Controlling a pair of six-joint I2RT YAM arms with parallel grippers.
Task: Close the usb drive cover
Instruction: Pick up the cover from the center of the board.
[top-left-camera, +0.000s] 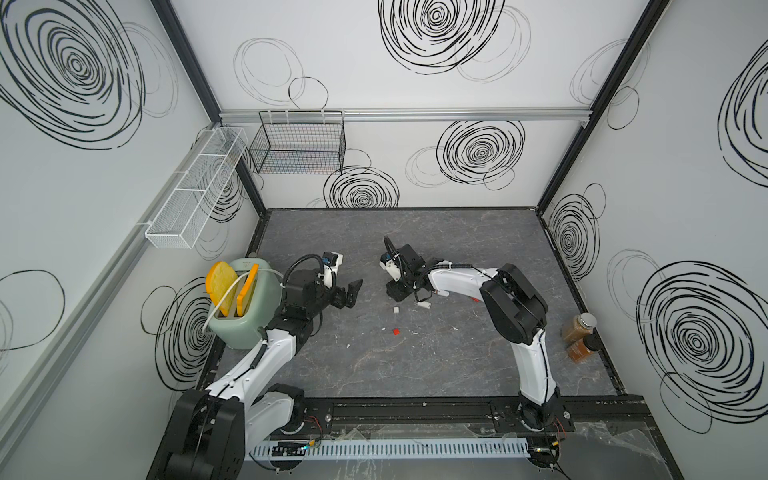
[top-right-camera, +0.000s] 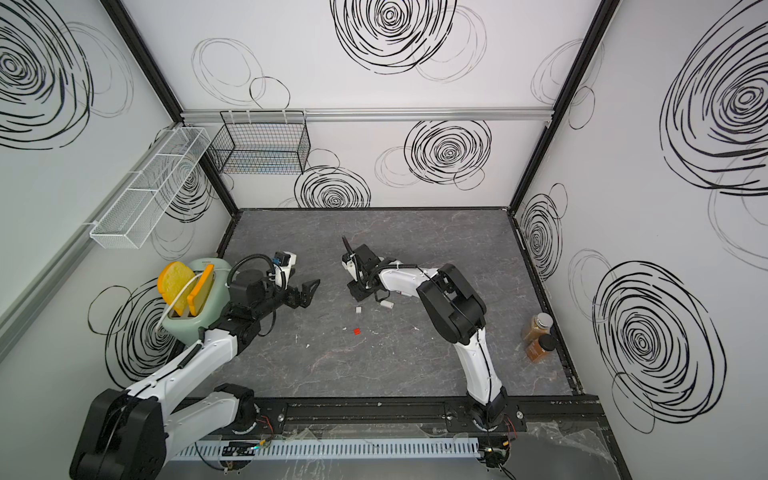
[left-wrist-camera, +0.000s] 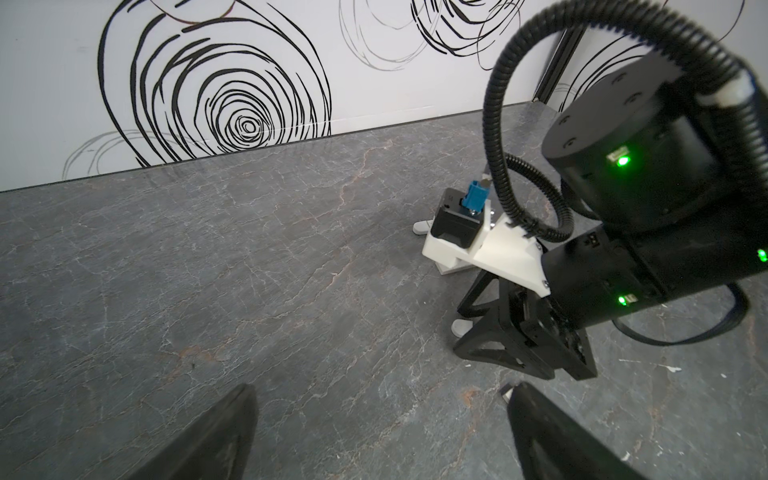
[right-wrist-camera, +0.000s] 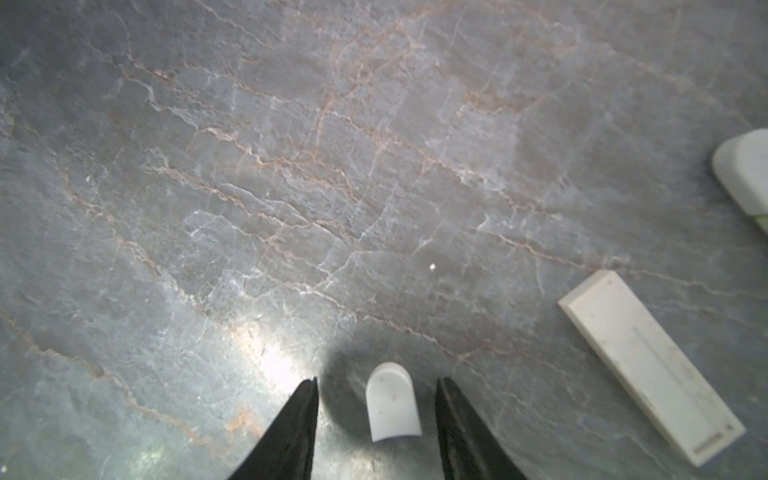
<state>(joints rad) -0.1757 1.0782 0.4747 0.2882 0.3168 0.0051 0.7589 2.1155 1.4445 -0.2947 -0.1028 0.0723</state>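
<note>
Fingers of the right gripper (right-wrist-camera: 377, 380) stand apart on either side of the white cap (right-wrist-camera: 392, 403), touching neither flank. The cap lies on the grey table (right-wrist-camera: 291, 166), with the white usb drive (right-wrist-camera: 648, 365) flat nearby. In a top view, the left gripper (top-left-camera: 353, 294) hovers at nine o'clock of the right one, spread wide and empty.

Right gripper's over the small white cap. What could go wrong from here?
1. The white cap lies loose between the fingers of the right gripper, nearer one; closing may shove or twist it rather than pinch it.
2. The long white piece, likely the drive body, lies unheld apart from the cap, the left gripper open elsewhere; it could slide during capping.
</note>
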